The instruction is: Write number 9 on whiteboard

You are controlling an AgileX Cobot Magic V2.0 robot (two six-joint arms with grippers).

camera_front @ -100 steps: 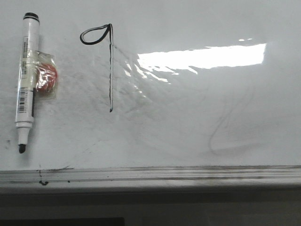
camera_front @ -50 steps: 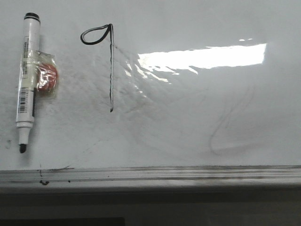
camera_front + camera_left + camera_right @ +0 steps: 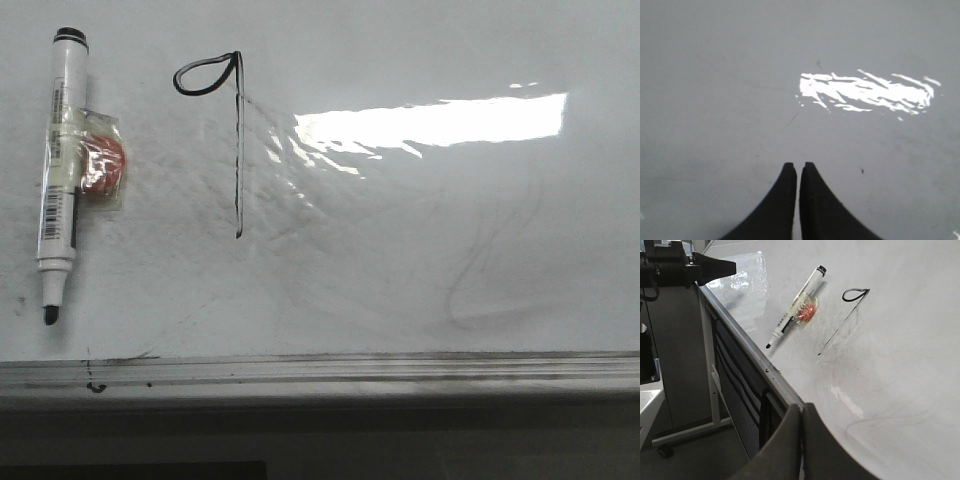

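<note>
— While both sets of jaws sit pressed together on nothing, what is in hand?
— Writing looks finished: the number 9 (image 3: 233, 120) stands on the whiteboard (image 3: 400, 270), just beside the marker (image 3: 58, 170). Next, likely retreat only.

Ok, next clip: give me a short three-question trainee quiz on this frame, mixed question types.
1. True or false: the marker lies on the whiteboard with its cap off.
2. Multiple choice: in the front view, the number 9 sits
A. left of the marker
B. right of the marker
C. on the edge rail
3. Short answer: how do the left tool and right tool stand, and does either hold anything?

Key:
1. True; the dark tip is bare.
2. B
3. Both are shut and empty, their fingers pressed together.
</note>
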